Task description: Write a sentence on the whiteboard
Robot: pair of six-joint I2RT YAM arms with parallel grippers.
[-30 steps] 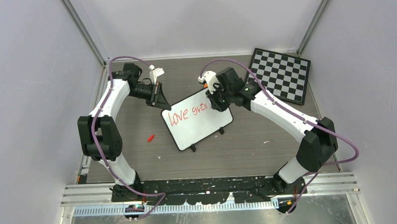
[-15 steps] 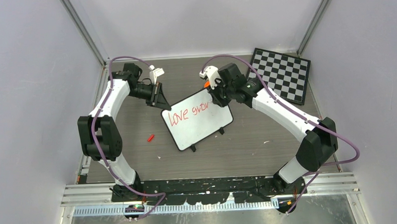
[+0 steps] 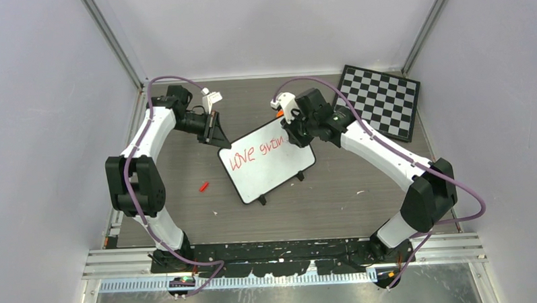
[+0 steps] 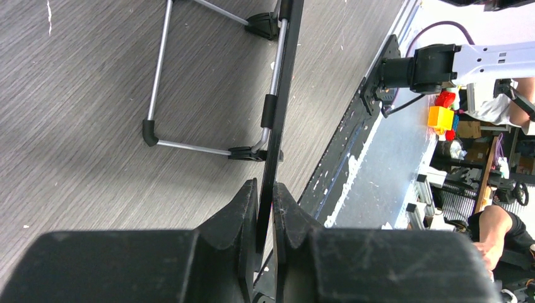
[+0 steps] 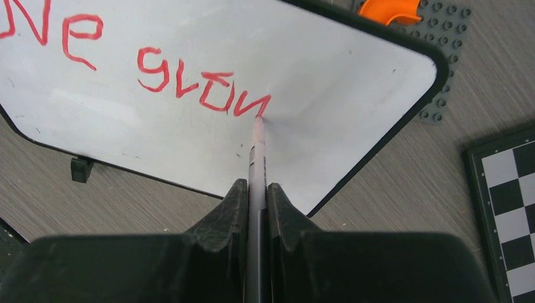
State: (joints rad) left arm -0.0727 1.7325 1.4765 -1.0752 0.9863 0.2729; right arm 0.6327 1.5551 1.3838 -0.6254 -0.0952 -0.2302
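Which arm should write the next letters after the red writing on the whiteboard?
Right. The right pincer grips the marker, its tip touching the whiteboard at the end of the red writing. The left pincer is clamped on the board's rim, steadying it.

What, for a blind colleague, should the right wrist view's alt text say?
The right gripper pinches a marker whose tip touches the whiteboard at the end of red writing, "ne gron". A chessboard corner shows at right, an orange piece on a studded plate at top.
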